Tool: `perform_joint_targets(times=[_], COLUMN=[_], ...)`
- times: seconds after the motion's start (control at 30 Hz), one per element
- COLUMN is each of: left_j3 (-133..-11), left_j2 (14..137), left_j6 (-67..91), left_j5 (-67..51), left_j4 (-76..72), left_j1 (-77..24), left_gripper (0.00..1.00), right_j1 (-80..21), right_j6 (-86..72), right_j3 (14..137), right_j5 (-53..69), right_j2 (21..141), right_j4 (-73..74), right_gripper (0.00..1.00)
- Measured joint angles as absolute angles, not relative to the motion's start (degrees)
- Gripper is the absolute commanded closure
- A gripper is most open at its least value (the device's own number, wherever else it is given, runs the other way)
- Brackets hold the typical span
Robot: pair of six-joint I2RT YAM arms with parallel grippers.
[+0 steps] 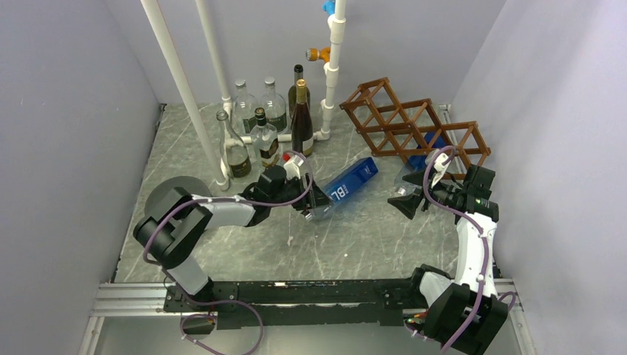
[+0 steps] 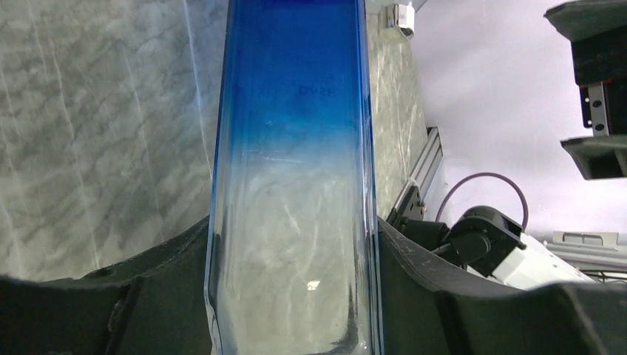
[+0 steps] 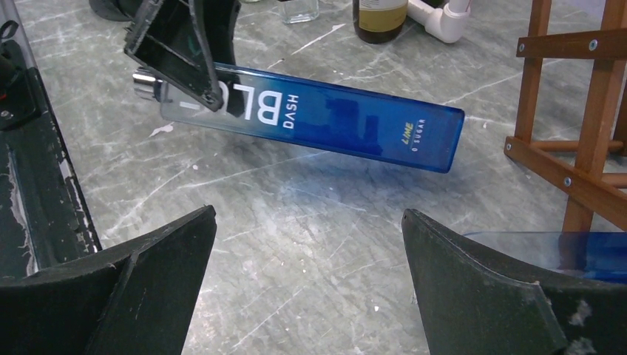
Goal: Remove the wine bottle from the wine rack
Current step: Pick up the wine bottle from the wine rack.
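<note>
Blue fading to clear, the square-sided glass wine bottle hangs tilted over the grey marbled table, left of the slatted wooden wine rack. The left gripper is clamped on its clear end, and the right gripper sits with jaws apart. Pass it over gently, since smooth glass may slip.

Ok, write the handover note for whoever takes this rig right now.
Left gripper: jaws shut on the blue bottle near its clear neck end, holding it tilted over the table, clear of the wine rack.
Right gripper: jaws open, empty, raised beside the rack.
Done: that bottle is off the rack.
Left: pass it to the right gripper. A second blue bottle appears to sit in the rack's near end.
</note>
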State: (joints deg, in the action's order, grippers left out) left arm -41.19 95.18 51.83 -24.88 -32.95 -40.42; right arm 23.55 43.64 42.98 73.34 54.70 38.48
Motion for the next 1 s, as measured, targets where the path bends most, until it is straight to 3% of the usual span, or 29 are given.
perform_joint_targets(times=[0.4, 0.63, 1.0], left_j3=[-38.76, -38.87, -40.93], left_j2=[84.84, 81.58, 81.01], left_j6=[50.59, 48.75, 47.44], left_j5=[-28.8, -31.31, -35.14], left_j4=[-22.61, -14.9, -6.11], left_j1=[-39.66, -39.0, -38.96], left_gripper=[1.0, 1.0, 1.0], right_j1=[20.38, 10.66, -6.59], right_j6=[58.96, 71.72, 80.75], right_j3=[43.11, 46.85, 54.41], right_j5=[73.76, 70.08, 63.29], right_j2=[56.34, 61.12, 67.42], right_j4=[47.24, 56.66, 58.24], right_gripper=[0.0, 0.0, 0.0])
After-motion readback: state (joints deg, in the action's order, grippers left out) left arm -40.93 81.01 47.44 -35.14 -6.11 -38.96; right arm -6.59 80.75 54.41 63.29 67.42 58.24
